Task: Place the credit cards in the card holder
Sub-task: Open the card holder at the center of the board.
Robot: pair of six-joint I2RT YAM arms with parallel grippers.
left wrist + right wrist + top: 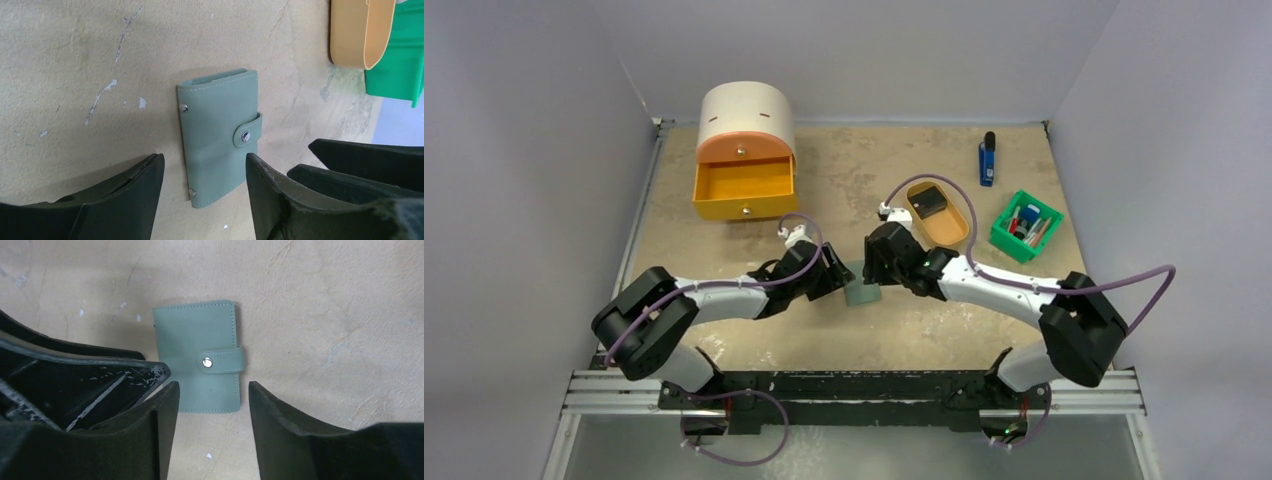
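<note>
Card holder (220, 135) lies flat and snapped shut on the desk (75, 75), your left jaws and right jaws each parted and straddling it, gripping nothing, stationed, I judge, to pin it and unsnap the tab (248, 131).

Small grey-green stitched folding wallet (861, 292) (220, 135) (205, 352): closed, with the tab snapped shut over the front by a metal stud. It lies flat on the sandy tan table (864, 180), mid-width, toward the near edge. Two small rivets show along one long side.

Thin black rectangular card (931, 202): lies flat inside the tan oval tray (951, 232), well apart from the wallet, farther back and to the right.
</note>
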